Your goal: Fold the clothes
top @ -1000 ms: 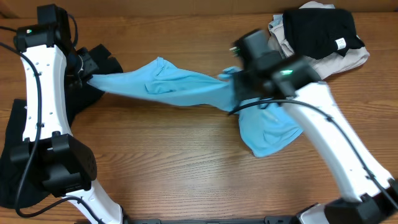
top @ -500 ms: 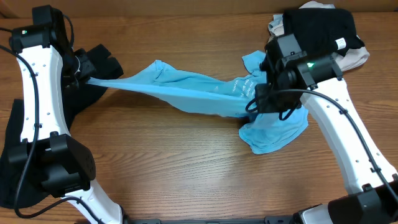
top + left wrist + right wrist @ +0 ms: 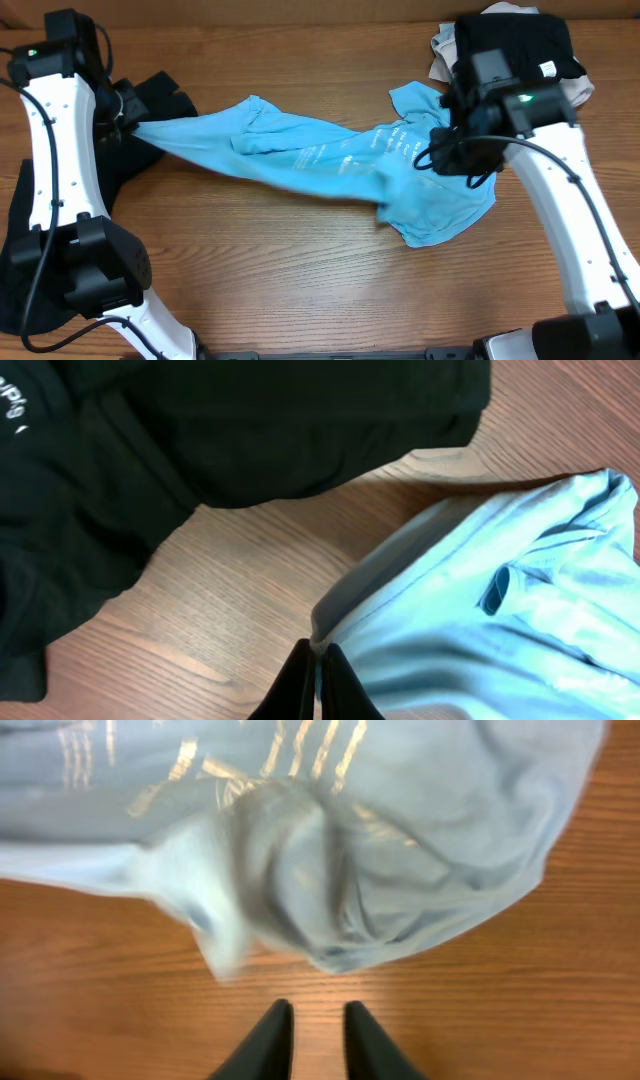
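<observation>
The left claw (image 3: pixel 318 652) is clamped on the edge of the blue shirt (image 3: pixel 480 590), which stretches away from it across the table (image 3: pixel 260 260). Black clothes (image 3: pixel 200 440) lie just beyond that claw. The right claw (image 3: pixel 312 1015) stands parted and empty over the table, with the shirt's crumpled end just ahead of it.

Right gripper (image 3: pixel 310 1038) and left gripper (image 3: pixel 316 680): cut off by bottom edges of wrist views, only tips seen. Blue shirt (image 3: pixel 330 850) blurred at left-centre of right wrist view, cropped at top. Shirt print (image 3: pixel 340 155) too small to be read. Black garment (image 3: pixel 200 430) cropped at top and left.
</observation>
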